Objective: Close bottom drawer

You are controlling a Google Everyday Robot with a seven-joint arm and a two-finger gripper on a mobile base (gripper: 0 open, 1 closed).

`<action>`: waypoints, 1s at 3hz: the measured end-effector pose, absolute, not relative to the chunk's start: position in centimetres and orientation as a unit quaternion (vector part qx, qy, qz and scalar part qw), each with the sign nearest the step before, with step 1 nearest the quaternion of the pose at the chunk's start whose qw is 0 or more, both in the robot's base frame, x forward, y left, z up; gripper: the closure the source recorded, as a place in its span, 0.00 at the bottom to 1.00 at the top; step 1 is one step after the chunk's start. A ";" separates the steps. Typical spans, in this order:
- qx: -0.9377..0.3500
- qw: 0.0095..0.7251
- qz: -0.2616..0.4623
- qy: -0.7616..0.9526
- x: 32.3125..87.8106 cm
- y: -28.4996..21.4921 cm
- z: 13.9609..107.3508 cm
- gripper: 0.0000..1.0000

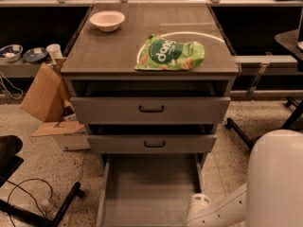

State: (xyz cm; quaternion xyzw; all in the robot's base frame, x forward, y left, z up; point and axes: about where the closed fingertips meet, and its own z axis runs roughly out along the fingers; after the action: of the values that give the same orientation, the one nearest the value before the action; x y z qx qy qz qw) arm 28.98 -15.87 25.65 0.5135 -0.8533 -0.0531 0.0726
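In the camera view, the bottom drawer [149,193], a long flat grey metal tray, is pulled far out of the grey three-drawer cabinet [118,51] toward the lower edge of the picture. Its long axis runs straight from the cabinet toward the camera. Its narrow front and black handle lie below the edge and cannot be seen.

The robot's white arm [215,212] reaches in from the lower right. Its rounded wrist segment sits at the tray's right rail, near the front. The gripper itself is beyond the lower edge, so I cannot tell whether it is open or closed. Judging from the arm, it lies close to the drawer's front on the right side, and closing calls for a push straight back along the tray toward the cabinet.

The tray looks bare, and nothing shows between it and its slot.

Above it, the mid-sized grey drawer front [151,144] and the tall grey drawer front [150,109] each stand slightly out. On top lie a green snack bag [170,55] and a white bowl [107,20], well apart. Brown cardboard [45,92] leans to the cabinet's left, clear of the drawer's path.
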 end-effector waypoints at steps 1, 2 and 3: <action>0.505 0.061 -0.091 -0.856 27.4 -14.4 22.1 1.00; 0.468 0.054 -0.107 -0.876 26.5 -13.5 16.7 1.00; 0.426 0.033 -0.094 -0.899 27.7 -12.9 12.4 1.00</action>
State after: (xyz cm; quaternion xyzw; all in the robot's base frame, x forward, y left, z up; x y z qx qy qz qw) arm 27.72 -12.93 12.39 0.4255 -0.8995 -0.0936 0.0328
